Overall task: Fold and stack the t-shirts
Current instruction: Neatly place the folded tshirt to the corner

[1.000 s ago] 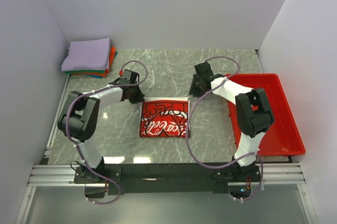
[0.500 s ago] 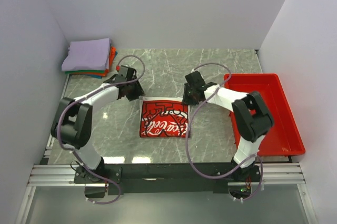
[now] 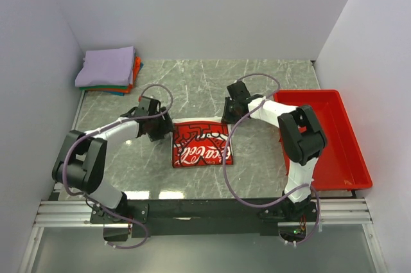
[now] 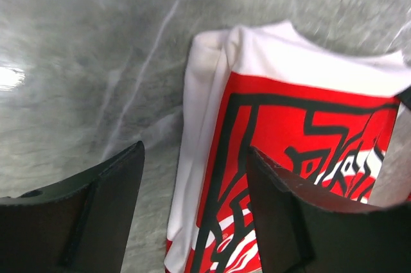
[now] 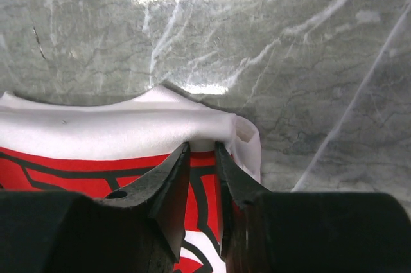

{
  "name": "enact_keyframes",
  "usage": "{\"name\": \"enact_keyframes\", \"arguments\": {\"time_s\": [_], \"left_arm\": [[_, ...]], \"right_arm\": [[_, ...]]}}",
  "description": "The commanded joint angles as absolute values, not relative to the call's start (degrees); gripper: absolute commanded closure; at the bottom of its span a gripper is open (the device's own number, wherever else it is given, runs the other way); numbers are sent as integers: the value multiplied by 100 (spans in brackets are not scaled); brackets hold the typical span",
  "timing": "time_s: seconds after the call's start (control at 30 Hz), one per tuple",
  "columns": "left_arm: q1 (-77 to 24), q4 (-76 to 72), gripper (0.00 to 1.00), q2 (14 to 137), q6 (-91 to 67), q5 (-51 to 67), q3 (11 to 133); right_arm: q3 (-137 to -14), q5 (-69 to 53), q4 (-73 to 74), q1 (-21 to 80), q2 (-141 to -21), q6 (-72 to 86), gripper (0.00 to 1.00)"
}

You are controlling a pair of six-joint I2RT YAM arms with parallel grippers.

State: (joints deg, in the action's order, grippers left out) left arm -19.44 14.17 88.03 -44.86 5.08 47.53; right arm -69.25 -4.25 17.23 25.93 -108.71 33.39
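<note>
The white t-shirt [image 3: 200,146] lies folded into a small rectangle at the middle of the grey marbled tabletop [image 3: 257,93], with its red print and white script facing up. A white band runs along its far edge and bows slightly.

The left end effector [image 3: 160,130] hangs low at the shirt's far left corner. Its fingers [image 4: 106,202] are spread wide over the folded left edge and hold nothing.

The right end effector [image 3: 228,115] is at the far right corner. Its fingers [image 5: 172,186] are drawn close together and pinch the white edge of the shirt between their tips.

A stack of folded t-shirts [image 3: 108,67] sits in the far left corner, lavender on top with orange, green and blue edges showing beneath. A red plastic tray [image 3: 350,164] rests along the right side.
</note>
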Motion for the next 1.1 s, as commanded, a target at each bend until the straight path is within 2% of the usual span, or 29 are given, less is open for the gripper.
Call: {"name": "enact_keyframes", "arguments": {"time_s": [0.0, 0.23, 0.43, 0.63, 0.7, 0.73, 0.77, 0.93, 1.0, 1.07], "left_arm": [[-1881, 836, 32, 8920, -4518, 1063, 4658], [-1881, 633, 38, 9465, -4596, 1503, 4720], [-2161, 975, 42, 9790, -4614, 837, 4930], [-2566, 1353, 57, 10221, -4649, 361, 5413], [-2628, 1563, 74, 10361, -4632, 247, 5563], [-2654, 1678, 84, 10406, -4580, 150, 5781], [-2663, 1827, 98, 10432, -4527, 19, 5914], [-2654, 2993, 99, 10669, -3975, -1176, 7319], [-2628, 3364, 99, 10958, -3676, -1859, 8133], [-2610, 3865, 99, 11187, -3525, -2545, 8690]], "right_arm": [[-7110, -483, 1749, 2479, -10986, 3234, 71], [-7075, -624, 1687, 2373, -10978, 3217, 72], [-7119, -738, 1626, 2347, -10960, 3225, 72], [-7207, -800, 1643, 2329, -10864, 3234, 73], [-7233, -782, 1705, 2329, -10794, 3226, 73], [-7251, -782, 1714, 2312, -10749, 3226, 71], [-7260, -782, 1757, 2312, -10627, 3226, 69], [-7024, -747, 1819, 2320, -9880, 3366, 51], [-6743, -826, 1758, 2355, -9380, 3454, 46], [-6514, -818, 1732, 2390, -8880, 3489, 46]]}}
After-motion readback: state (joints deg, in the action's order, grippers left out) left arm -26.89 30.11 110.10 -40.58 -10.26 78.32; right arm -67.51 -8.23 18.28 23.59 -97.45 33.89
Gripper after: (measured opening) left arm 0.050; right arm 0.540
